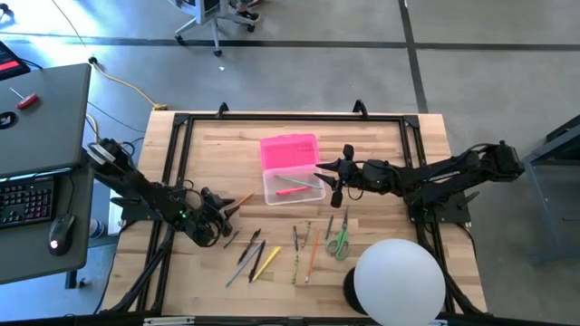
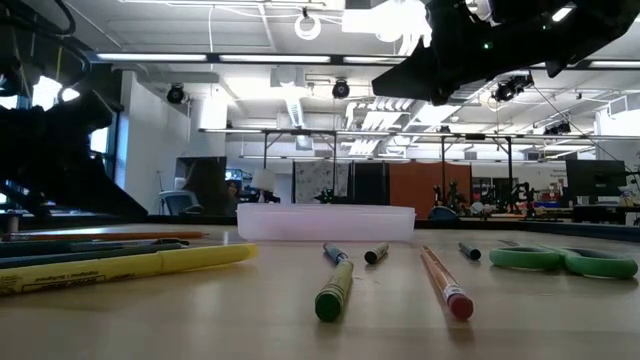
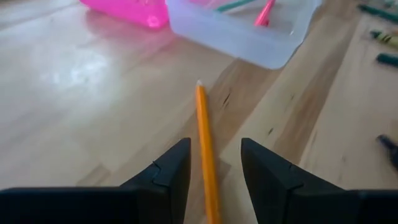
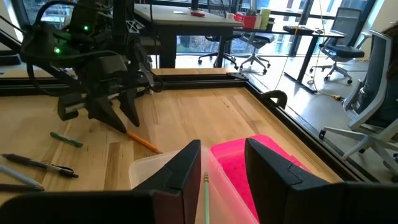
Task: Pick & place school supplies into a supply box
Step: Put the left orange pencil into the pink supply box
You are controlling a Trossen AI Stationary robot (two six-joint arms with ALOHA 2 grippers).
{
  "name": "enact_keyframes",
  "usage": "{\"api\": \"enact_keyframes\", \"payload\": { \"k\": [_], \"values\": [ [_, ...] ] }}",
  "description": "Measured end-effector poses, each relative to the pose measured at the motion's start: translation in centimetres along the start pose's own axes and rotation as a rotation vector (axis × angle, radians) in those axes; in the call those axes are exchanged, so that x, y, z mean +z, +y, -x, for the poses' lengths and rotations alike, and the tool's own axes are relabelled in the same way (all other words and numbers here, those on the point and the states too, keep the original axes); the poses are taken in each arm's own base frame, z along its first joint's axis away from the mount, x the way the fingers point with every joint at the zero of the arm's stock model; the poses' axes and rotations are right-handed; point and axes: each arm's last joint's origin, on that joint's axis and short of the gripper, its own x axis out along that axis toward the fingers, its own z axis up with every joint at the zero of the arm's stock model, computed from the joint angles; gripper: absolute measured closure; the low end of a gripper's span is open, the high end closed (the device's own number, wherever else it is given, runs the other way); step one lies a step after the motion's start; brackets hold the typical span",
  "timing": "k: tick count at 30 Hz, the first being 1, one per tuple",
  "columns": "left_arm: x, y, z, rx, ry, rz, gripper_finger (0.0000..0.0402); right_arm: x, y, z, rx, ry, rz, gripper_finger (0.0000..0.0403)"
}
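Left gripper (image 1: 220,210) low over the table's left part, fingers (image 3: 166,177) parted, an orange pencil (image 3: 205,149) lying between them on the wood, tip aimed at the box (image 1: 293,186); no squeeze on it visible. Same pencil seen from the right wrist camera, poking out under the left gripper's fingers (image 4: 118,112).

Right gripper (image 1: 333,177) held above the box's right end, fingers (image 4: 180,174) apart with a thin green stick (image 4: 206,196) between them, pointing nearly level out over the box; the stick is not gripped, just lying in the box below.

Box clear, open, near table centre, a pink-red pen (image 1: 292,190) inside. Pink lid (image 1: 290,150) flat on the table, touching the box's far side.

Remaining supplies scattered on the near side of the box: grey and black pens (image 1: 246,254) and a yellow marker (image 1: 267,261) left of centre, several thin pencils (image 1: 304,249) in the middle, green scissors (image 1: 339,241) to the right. In the low view, yellow marker (image 2: 120,268) at left, green marker (image 2: 335,290), red-tipped one (image 2: 445,285), scissors (image 2: 565,261) at right, box (image 2: 325,221) behind them.

White dome (image 1: 399,281) at the near right corner, just beside the scissors. Black frame (image 1: 290,116) along the table edges. Desk with keyboard (image 1: 25,199) and mouse (image 1: 61,231) off to the left. Nothing lying between the orange pencil and the box
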Motion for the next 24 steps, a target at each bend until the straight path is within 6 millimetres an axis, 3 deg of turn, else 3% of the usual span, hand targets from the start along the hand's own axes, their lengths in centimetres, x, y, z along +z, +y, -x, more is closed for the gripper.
{"api": "enact_keyframes", "payload": {
  "k": [13,17,22,24],
  "values": [
    [-2.8,0.3,-1.5,0.09,-0.001,0.017,0.0237,-0.4,0.0,0.0,0.001,0.037,0.01,0.03],
    [-3.2,0.4,-1.8,0.106,-0.029,0.017,0.0282,-0.4,0.0,0.0,0.001,0.04,0.011,0.0299],
    [-3.4,0.4,-1.9,0.12,-0.046,0.016,0.0373,-0.4,0.0,0.0,0.001,0.044,0.017,0.0299],
    [-3.3,0.4,-2.0,0.118,-0.064,0.032,0.0375,-0.4,0.0,0.0,0.001,0.044,0.017,0.03]
  ]
}}
